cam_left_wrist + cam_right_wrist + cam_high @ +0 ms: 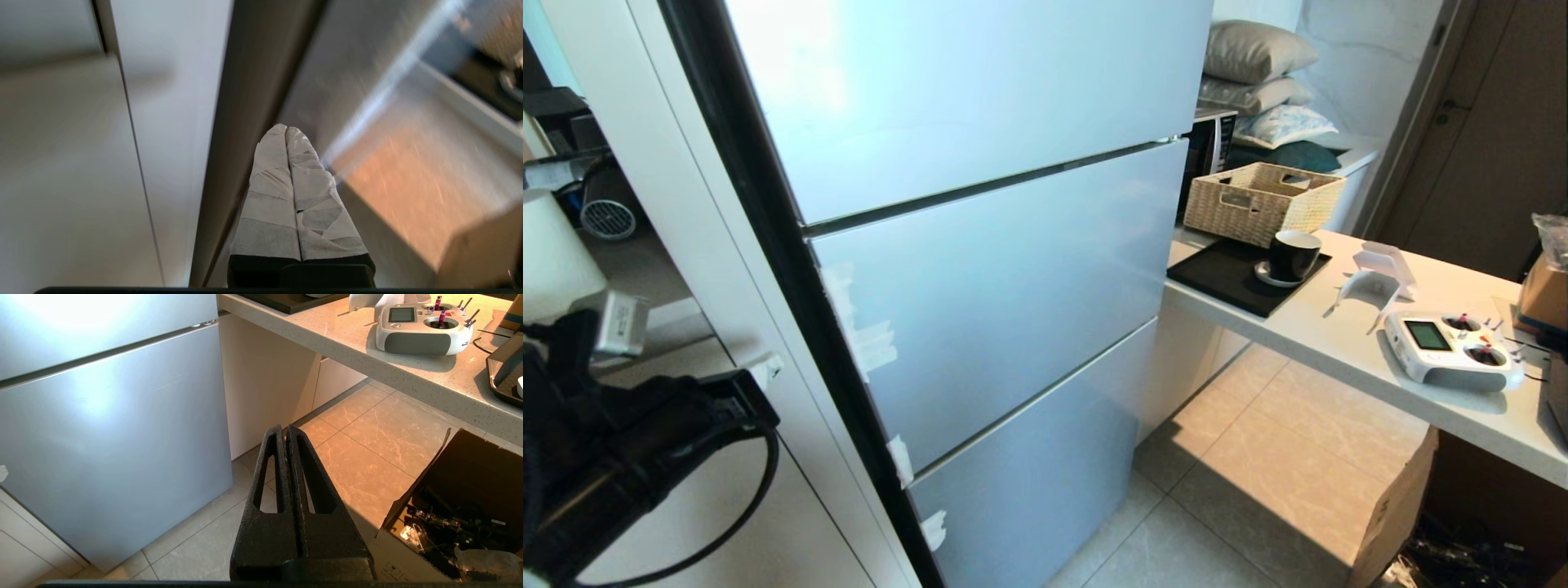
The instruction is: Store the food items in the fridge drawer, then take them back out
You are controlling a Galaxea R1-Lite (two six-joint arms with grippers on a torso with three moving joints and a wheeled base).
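Silver-blue fridge [980,269] fronts were all closed, so the fridge drawer and the food items sat out of sight — presumably behind those panels, though nothing showed which one. The left gripper [287,130], its tape-wrapped fingers [269,192] pressed flat together with nothing between them, pointed at the dark seam along the fridge's left edge beside a white cabinet [768,457]. The right gripper [284,428] was likewise closed and empty, hanging low over the tiled floor [367,457] near an open cardboard box [461,506]. By my judgement a clear plastic drawer would be light but slick and a little flexible — best pulled squarely by its front wall near the middle. A small ribbed pumpkin-like piece should be light and firm, gripped around its body rather than by the stem.
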